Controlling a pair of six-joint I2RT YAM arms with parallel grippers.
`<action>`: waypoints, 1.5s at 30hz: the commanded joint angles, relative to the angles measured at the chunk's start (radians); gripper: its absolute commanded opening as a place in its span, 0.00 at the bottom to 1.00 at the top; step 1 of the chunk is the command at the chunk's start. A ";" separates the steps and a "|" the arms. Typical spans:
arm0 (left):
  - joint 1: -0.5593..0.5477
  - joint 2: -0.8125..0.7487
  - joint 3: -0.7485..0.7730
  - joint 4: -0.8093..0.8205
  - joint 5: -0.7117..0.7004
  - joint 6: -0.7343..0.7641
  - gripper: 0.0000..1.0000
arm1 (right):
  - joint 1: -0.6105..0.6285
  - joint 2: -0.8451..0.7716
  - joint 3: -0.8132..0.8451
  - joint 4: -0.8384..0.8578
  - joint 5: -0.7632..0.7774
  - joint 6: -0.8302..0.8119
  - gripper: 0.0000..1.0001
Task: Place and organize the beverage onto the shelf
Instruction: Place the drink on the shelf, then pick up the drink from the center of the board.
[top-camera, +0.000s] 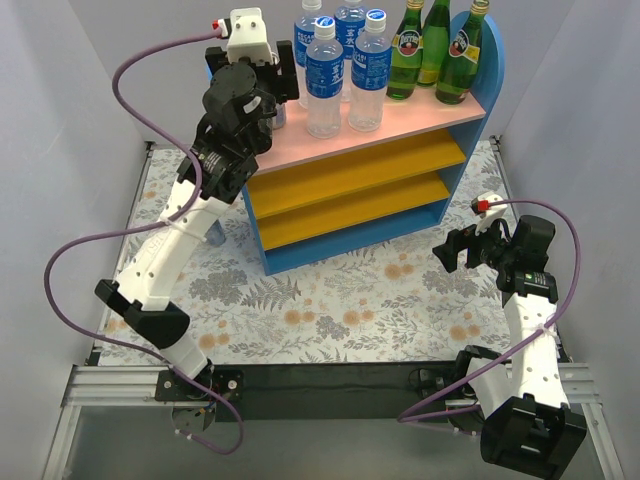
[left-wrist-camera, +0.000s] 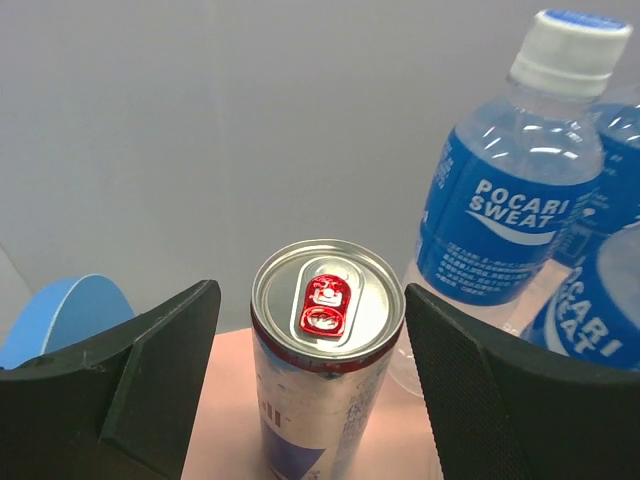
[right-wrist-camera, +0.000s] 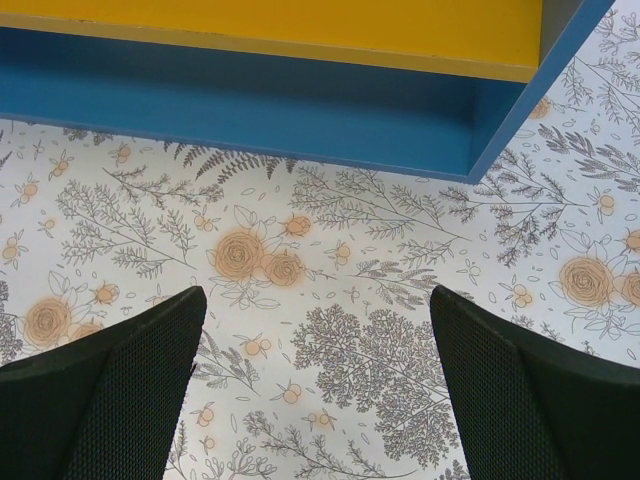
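left wrist / claw: left claw (left-wrist-camera: 310, 300) is released. Its fingers (left-wrist-camera: 165, 380) flank the can (left-wrist-camera: 320, 350) with a gap on each side, no contact.
left wrist / can: silver, red tab, upright on the pink top board (left-wrist-camera: 225, 400) near the shelf's left end. The blue side panel (left-wrist-camera: 70, 315) is just to its left.
left wrist / step: looks like the let-go after placing. Best done by keeping the jaws wide and backing out level, straight away from the can, with no sideways swing.
left wrist / risk: the Pocari Sweat bottles (left-wrist-camera: 510, 230) stand just beside the far finger. A tall, thin can tips easily if clipped.
top external / shelf: the shelf (top-camera: 350, 250) stands at the back of the counter (top-camera: 350, 300).
top external / top row: four Pocari Sweat bottles, then three green glass bottles (top-camera: 430, 45) to their right, all on the top board.
top external / lower boards: the yellow lower boards (top-camera: 350, 175) carry nothing I can see.
top external / can: mostly hidden under the left claw. I can't make out a second can.
top external / right arm: the right claw (top-camera: 455, 248) is low by the shelf's right foot, well apart from the left arm.
right wrist / claw: the right claw is spread wide and empty, with only floral counter between its fingers.
right wrist / obstruction: the shelf base is close ahead, otherwise nothing in its path.
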 joint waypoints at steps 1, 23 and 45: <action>0.005 -0.100 0.035 0.008 0.034 -0.029 0.73 | -0.008 0.005 -0.014 0.029 -0.037 0.008 0.98; 0.005 -0.333 -0.050 0.016 0.147 -0.077 0.75 | -0.011 -0.005 -0.032 0.016 -0.093 -0.061 0.98; 0.014 -0.615 -0.522 0.168 -0.150 0.011 0.72 | -0.011 -0.006 -0.055 -0.030 -0.178 -0.154 0.98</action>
